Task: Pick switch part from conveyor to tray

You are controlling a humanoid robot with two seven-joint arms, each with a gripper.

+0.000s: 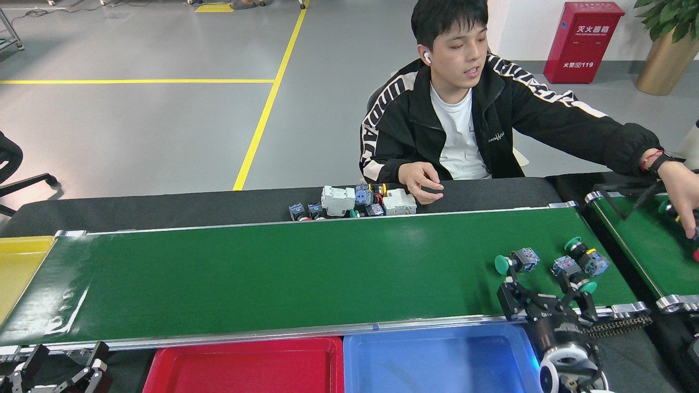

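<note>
The conveyor is a long glossy green belt running left to right. Three switch parts lie near its right end, each with a green cap: one furthest left, one in the middle, one behind it. My right gripper stands open over the belt's near rail, just in front of these parts, touching none. My left gripper is open at the bottom left, below the belt. A red tray and a blue tray sit side by side along the near edge.
A yellow tray sits at the belt's left end. A person sits behind the belt, one hand reaching over the smaller green belt at right. Several loose switch parts lie on the black table.
</note>
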